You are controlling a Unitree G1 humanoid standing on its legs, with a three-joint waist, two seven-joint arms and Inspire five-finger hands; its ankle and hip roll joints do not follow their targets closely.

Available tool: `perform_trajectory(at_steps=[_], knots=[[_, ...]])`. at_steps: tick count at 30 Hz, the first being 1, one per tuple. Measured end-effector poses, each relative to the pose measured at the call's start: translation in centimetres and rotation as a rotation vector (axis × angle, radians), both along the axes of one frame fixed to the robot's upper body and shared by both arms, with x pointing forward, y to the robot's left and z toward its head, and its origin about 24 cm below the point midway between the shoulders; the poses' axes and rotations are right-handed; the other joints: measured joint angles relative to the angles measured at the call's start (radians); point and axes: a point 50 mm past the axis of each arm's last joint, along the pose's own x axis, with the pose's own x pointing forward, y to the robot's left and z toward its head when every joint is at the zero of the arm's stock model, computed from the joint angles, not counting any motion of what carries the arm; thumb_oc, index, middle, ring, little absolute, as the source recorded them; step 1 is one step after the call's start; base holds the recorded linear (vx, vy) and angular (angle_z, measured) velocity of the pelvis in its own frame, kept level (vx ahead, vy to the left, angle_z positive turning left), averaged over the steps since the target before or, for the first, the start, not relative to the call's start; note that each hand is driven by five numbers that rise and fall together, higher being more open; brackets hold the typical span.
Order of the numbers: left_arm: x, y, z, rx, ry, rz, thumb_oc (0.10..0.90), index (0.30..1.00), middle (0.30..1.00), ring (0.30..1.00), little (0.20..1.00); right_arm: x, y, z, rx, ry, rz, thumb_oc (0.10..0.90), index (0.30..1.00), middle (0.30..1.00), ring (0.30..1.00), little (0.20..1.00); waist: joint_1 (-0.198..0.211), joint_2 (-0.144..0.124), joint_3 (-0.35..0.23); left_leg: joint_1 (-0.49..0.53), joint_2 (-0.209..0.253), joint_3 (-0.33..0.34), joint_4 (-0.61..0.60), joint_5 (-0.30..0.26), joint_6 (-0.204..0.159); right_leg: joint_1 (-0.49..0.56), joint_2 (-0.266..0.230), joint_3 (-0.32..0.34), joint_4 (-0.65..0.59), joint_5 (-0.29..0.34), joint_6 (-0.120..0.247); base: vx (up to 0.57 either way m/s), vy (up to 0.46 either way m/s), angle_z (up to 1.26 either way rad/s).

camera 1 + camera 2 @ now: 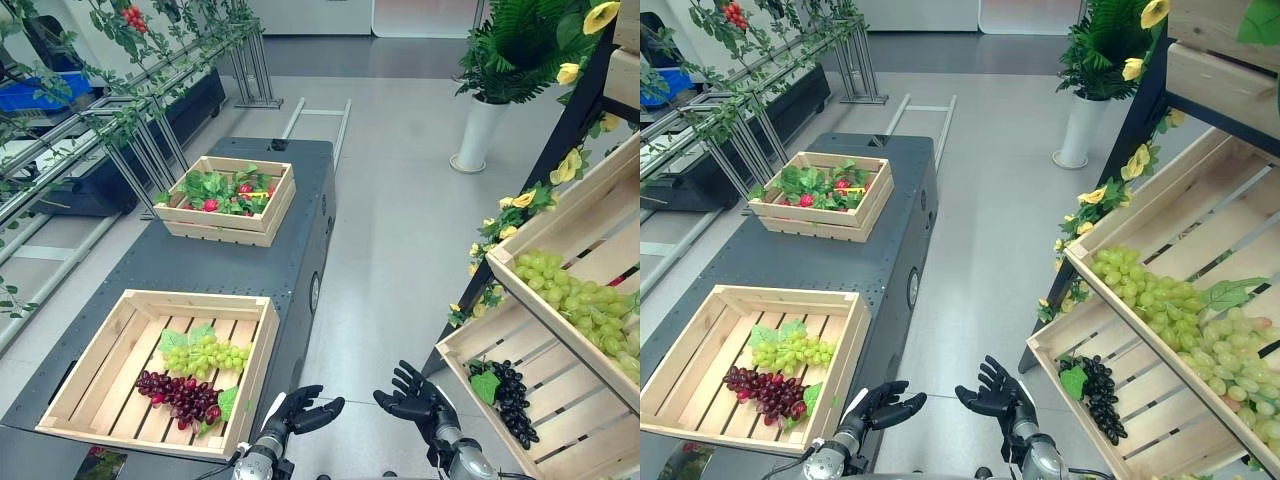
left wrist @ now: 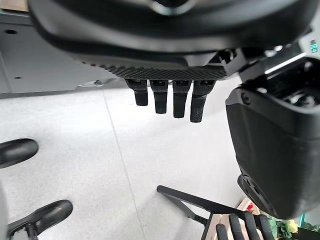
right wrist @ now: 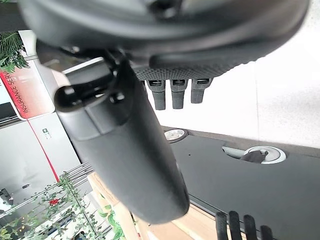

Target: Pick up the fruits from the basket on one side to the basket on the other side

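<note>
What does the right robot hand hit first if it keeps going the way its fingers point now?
Probably nothing nearby. The right robot hand is open, fingers aimed up and slightly left over bare floor, between the dark cart and the lower shelf crate. Depth is unclear.

Printed matter, 3 entries.

1. Red banner (image 3: 22,95), standing at the edge of the right wrist view beside a grey cabinet (image 3: 35,150). It carries white capital lettering in 1 line running along its length, cut off by the frame edge.
2. Small label (image 3: 46,133) with a green mark, on the grey cabinet's front. Too small to read.
3. Small tag (image 2: 313,47) with greenish characters, on a white panel in the left wrist view. Too small to read.
</note>
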Motion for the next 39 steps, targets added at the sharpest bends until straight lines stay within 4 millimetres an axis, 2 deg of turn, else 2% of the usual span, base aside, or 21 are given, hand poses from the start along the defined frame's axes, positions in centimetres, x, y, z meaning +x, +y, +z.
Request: perform_trajectory(at_steps=[4, 13, 16, 20, 24, 31, 35, 39], knots=[[0.1, 0.1, 0.1, 0.048, -0.020, -0.002, 0.800, 0.900, 0.900, 0.900, 0.900, -0.1, 0.0, -0.2, 0.064, 0.019, -0.061, 0.800, 0.900, 0.900, 0.900, 0.900, 0.000, 0.012, -0.010, 0.000, 0.001, -0.001, 0.000, 0.001, -0.001, 0.001, -0.001, -0.012, 0.000, 0.000, 0.000, 0.00, -0.003, 0.02], [1.0, -0.1, 0.7, 0.042, -0.071, -0.006, 0.800, 0.900, 0.900, 0.900, 0.900, 0.0, -0.2, -0.2, 0.003, 0.037, -0.092, 0.800, 0.900, 0.900, 0.900, 0.900, -0.001, 0.016, -0.014, -0.003, 0.001, -0.003, 0.000, 0.003, -0.004, 0.000, 0.000, -0.013, 0.000, -0.001, -0.001, 0.00, 0.001, 0.00], [2.3, -0.2, 2.0, 0.017, -0.157, 0.007, 0.800, 0.900, 0.900, 0.900, 0.900, 1.1, -0.4, 0.9, -0.102, -0.023, -0.060, 0.800, 0.900, 0.900, 0.900, 0.900, 0.000, 0.021, -0.010, -0.009, 0.001, -0.005, 0.000, 0.006, -0.003, -0.004, 0.000, -0.013, 0.000, -0.001, -0.001, -0.04, 0.013, 0.03], [4.2, 0.2, 4.3, 0.043, -0.320, -0.014, 0.800, 0.900, 0.900, 0.900, 0.900, 1.9, -1.1, 1.7, -0.122, -0.069, -0.067, 0.800, 0.900, 0.900, 0.900, 0.900, 0.002, 0.028, -0.004, -0.014, 0.001, -0.020, 0.000, 0.006, -0.005, -0.005, 0.000, -0.019, 0.000, -0.002, -0.002, -0.01, 0.005, 0.06], [6.7, 2.3, 8.3, 0.137, -0.571, 0.002, 0.800, 0.900, 0.900, 0.900, 0.900, 2.2, -3.1, 2.4, -0.147, -0.103, -0.091, 0.800, 0.900, 0.900, 0.900, 0.900, 0.014, 0.041, 0.014, -0.026, 0.001, -0.026, 0.000, 0.008, -0.007, -0.014, 0.000, -0.026, 0.000, -0.002, -0.003, 0.01, 0.020, 0.05], [9.4, 7.7, 12.9, 0.415, -0.753, -0.080, 0.800, 0.900, 0.900, 0.900, 0.900, 2.7, -4.9, 3.9, -0.308, -0.180, 0.069, 0.800, 0.900, 0.900, 0.900, 0.900, 0.027, 0.049, 0.026, -0.035, 0.000, -0.029, 0.000, 0.011, -0.007, -0.018, -0.002, -0.046, 0.000, -0.003, -0.003, 0.02, 0.040, 0.05], [9.5, 9.3, 13.8, 0.515, -0.782, -0.078, 0.800, 0.900, 0.900, 0.900, 0.900, 2.8, -5.2, 4.2, -0.333, -0.189, 0.073, 0.800, 0.900, 0.900, 0.900, 0.900, 0.027, 0.055, 0.034, -0.040, 0.000, -0.031, 0.000, 0.012, -0.008, -0.021, -0.002, -0.046, -0.004, -0.004, -0.002, 0.02, 0.034, 0.03], [9.1, 10.2, 13.5, 0.632, -0.785, -0.085, 0.800, 0.900, 0.900, 0.900, 0.900, 3.0, -5.8, 4.4, -0.336, -0.189, 0.033, 0.800, 0.900, 0.900, 0.900, 0.900, 0.027, 0.075, 0.046, -0.082, -0.002, -0.045, 0.000, 0.023, -0.010, -0.060, -0.003, -0.052, -0.003, -0.004, 0.001, -0.02, 0.049, 0.09]])
